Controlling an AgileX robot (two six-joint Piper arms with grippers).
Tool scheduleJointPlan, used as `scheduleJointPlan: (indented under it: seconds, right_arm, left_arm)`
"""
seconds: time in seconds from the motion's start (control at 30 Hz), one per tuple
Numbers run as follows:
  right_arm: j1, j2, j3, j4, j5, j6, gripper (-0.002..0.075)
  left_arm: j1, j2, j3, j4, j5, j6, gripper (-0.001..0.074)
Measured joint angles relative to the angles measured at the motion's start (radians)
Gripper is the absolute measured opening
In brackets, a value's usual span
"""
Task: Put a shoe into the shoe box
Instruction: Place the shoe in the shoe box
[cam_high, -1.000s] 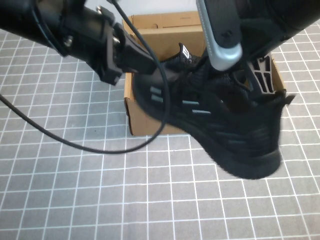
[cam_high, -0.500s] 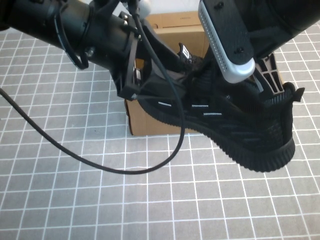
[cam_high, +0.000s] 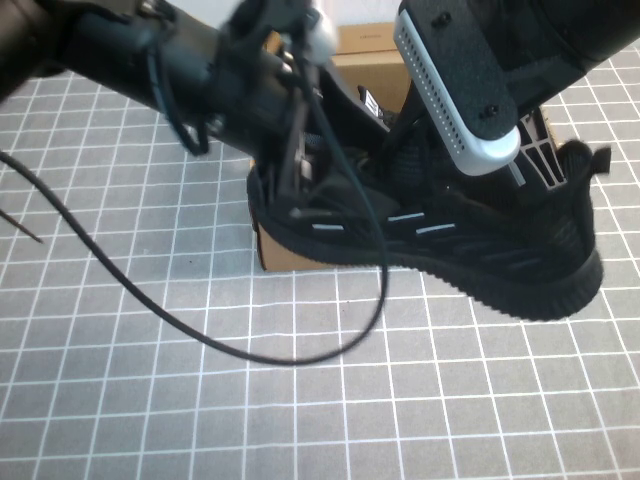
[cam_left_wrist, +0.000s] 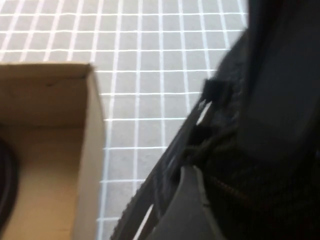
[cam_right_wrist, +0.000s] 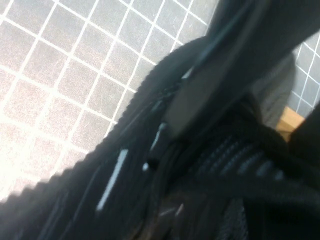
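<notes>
You hold the black knit mesh sneaker with white side dashes (cam_high: 450, 245) aloft over the brown corrugated cardboard shoe box (cam_high: 290, 245), heel overhanging. The left gripper (cam_high: 300, 185) is closing on the toe; the right gripper (cam_high: 500, 175) clamps the collar. Level the sole and centre it above the opening before lowering.

Left gripper (cam_high: 300, 185) reaching in from 10 o'clock, closing on the shoe (cam_high: 470, 250) toe end. Right gripper (cam_high: 470, 175) angled down from 1 o'clock, gripping same shoe mid-collar.
</notes>
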Motion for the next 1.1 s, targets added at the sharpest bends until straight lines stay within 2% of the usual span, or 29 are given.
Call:
scheduleJointPlan:
  seconds: [0.23,0.33,0.43,0.6,0.73,0.8,0.9,1.0,1.1]
  right_arm:
    - [-0.001,0.002,0.0,0.002,0.009,-0.002,0.0001]
    - [-0.001,0.002,0.0,-0.002,0.01,-0.002,0.0001]
    - [-0.001,0.002,0.0,-0.002,0.01,-0.002,0.0001]
    - [-0.001,0.003,0.0,-0.002,0.015,0.037,0.0001]
    - [-0.001,0.003,0.0,-0.037,0.016,0.219,0.0015]
    - [-0.001,0.003,0.0,-0.084,0.013,0.38,0.0067]
    - [-0.001,0.003,-0.006,-0.208,-0.031,0.602,0.0227]
    - [-0.001,-0.001,-0.023,-0.322,-0.048,0.766,0.0353]
    - [-0.001,-0.022,-0.059,-0.413,-0.027,0.912,0.0378]
  left_arm:
    - [-0.037,0.041,-0.002,0.019,0.0,0.022,0.0503]
    - [-0.037,0.049,-0.002,0.011,0.0,0.025,0.047]
    - [-0.037,0.052,-0.002,0.009,0.0,0.025,0.0375]
    - [-0.037,0.054,-0.004,0.006,-0.002,0.027,0.0111]
    - [-0.038,0.056,-0.008,0.004,-0.006,0.027,0.0055]
    - [-0.038,0.06,-0.01,0.017,-0.008,0.027,0.0041]
    - [-0.038,0.07,-0.008,0.065,-0.018,0.02,0.0031]
    - [-0.038,0.071,-0.007,0.093,-0.081,0.012,0.003]
    - [-0.038,0.071,-0.006,0.103,-0.173,0.001,0.0027]
